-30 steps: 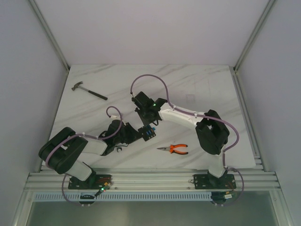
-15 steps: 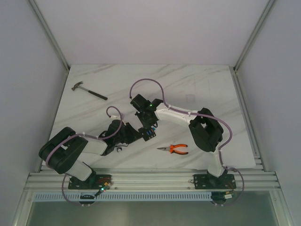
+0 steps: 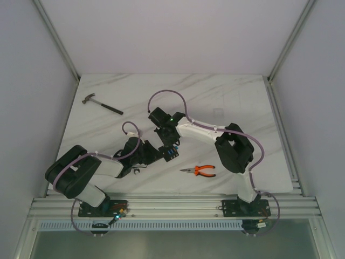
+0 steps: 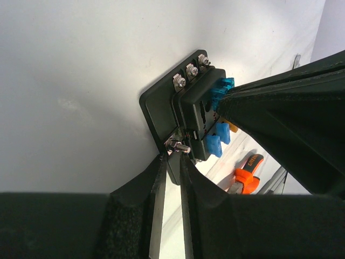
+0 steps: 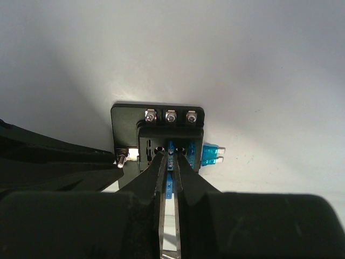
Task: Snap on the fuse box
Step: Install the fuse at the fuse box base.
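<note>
A blue fuse (image 5: 170, 147) seated in the fuse box (image 5: 125, 121) is pinched by the right gripper (image 5: 169, 157); the box's plate edge is clamped by the left gripper (image 4: 171, 162). The box is held over the near half of the desk (image 3: 226, 97), left of middle. Open marble is left toward the far and right edges; pliers (image 3: 199, 171) lie by the near edge. The box is black, square, with three screws along one side.
</note>
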Controlling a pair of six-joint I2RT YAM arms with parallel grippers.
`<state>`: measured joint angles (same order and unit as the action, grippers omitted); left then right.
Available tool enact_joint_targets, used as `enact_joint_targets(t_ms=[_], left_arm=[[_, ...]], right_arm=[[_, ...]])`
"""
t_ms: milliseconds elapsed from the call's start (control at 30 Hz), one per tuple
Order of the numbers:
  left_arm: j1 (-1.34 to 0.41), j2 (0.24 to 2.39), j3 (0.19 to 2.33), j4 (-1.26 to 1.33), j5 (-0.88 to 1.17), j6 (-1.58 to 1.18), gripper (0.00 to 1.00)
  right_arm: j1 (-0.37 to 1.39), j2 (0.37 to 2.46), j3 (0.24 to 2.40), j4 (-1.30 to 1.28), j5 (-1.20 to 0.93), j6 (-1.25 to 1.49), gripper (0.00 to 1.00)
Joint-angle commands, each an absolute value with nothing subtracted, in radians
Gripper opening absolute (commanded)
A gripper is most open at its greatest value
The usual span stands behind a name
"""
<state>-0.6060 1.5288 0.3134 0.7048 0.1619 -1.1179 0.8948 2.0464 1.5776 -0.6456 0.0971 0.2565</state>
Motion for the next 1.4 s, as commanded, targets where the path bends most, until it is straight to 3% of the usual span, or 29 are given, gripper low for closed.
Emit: enact_joint_targets(t_ms=[0,700,933,1233,1367], left_arm=[[-0.601,1.554,0.319,0.672,0.163,-1.109,0.26],[-0.601,1.552,0.315,0.668,0.163,-1.114,0.26],[-0.601,1.533,0.313,0.663,0.154,-1.112,0.26],[-0.601,1.510,0.312,0.644,0.140,-1.105,0.27],[-0.602,1.511,0.314,0.643,0.142,-1.103,0.27]], right_arm=[[0.900,2.114,1.586,-0.692,0.087,0.240,0.00],[0.904,2.346,1.462,-0.683,0.153,0.204,0.00],[0.913,2.186,1.493,-0.650,0.103,0.194,0.00],[0.914,2.031,1.594,-0.660,0.118,0.227,0.23],[0.914,2.010,1.610,-0.661,0.131,0.237,0.27]])
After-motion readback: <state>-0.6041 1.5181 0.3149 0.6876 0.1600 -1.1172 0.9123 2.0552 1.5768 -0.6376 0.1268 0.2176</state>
